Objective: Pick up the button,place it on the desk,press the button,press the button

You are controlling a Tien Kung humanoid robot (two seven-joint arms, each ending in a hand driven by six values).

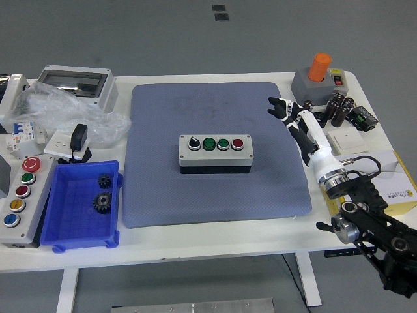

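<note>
Button box (215, 152): a long grey box with a black base, lying flat near the middle of the blue mat (163, 195). Along its top runs a row of four controls: a black knob at the left end, two green buttons, then a red button at the right end.
Right hand (294, 117): white with black fingertips, over the mat's right edge, to the right of the button box and a little farther from the robot. Its fingers are spread and hold nothing; nothing touches the box.
Right arm (365, 228): black, coming in from the lower right corner, off the mat's right edge.
Left of the mat: a blue bin (78, 208) with two dark gears (102, 193) inside sits just beside the mat's near left corner. Left of it, a grey control box (21, 197) shows red, green, red, yellow and blue buttons in a column.
Far left of the mat: a grey enclosure with a clear lid (75, 83), crumpled clear plastic (65, 111), and a white plate with a black plug (73, 142).
Right of the mat: a grey block with an orange cylinder (316, 79) at the far corner, dark small parts (342, 109) beside it, and a white and yellow carton (391, 182) nearer.
Way to the box: the mat around the button box is bare on every side.
</note>
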